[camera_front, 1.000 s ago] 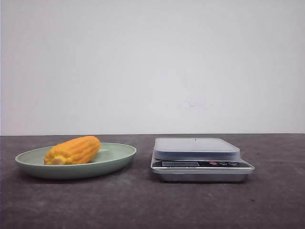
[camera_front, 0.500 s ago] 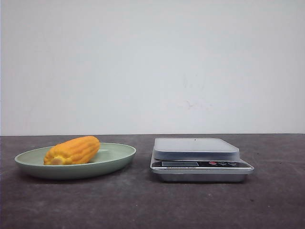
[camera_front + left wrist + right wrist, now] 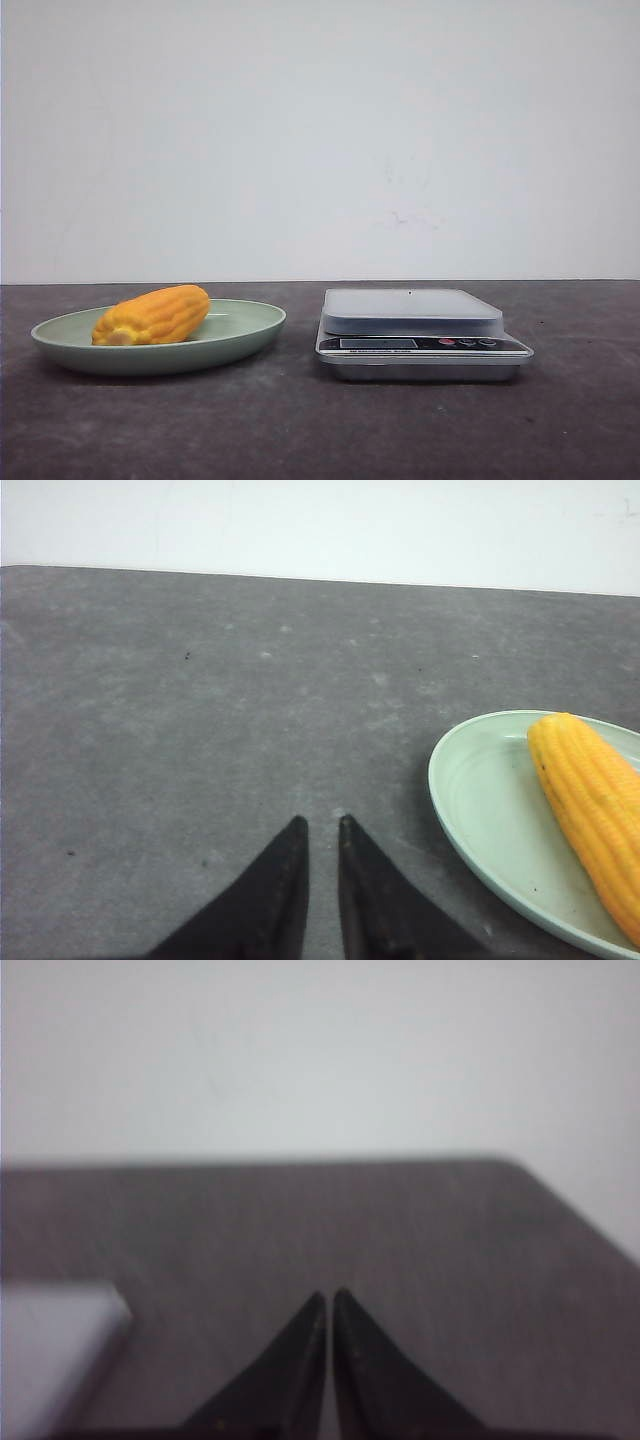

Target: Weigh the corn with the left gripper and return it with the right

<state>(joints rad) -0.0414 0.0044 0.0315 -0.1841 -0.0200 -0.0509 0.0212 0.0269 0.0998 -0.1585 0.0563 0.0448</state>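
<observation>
The corn (image 3: pixel 152 315), a short yellow-orange cob, lies on its side in the green dish (image 3: pixel 250 327) at the left of the table. It also shows in the left wrist view (image 3: pixel 590 810), in the dish (image 3: pixel 480 800). My left gripper (image 3: pixel 321 822) is low over bare table beside the dish, with only a narrow gap between its jaws and nothing in them. My right gripper (image 3: pixel 329 1295) is shut and empty over bare table beside the scale's corner (image 3: pixel 50 1350). Neither gripper shows in the front view.
A silver kitchen scale (image 3: pixel 412 310) with a flat pale platform and a front display stands right of the dish. The dark grey table (image 3: pixel 320 430) runs back to a white wall. The table's far right corner shows in the right wrist view (image 3: pixel 520 1175).
</observation>
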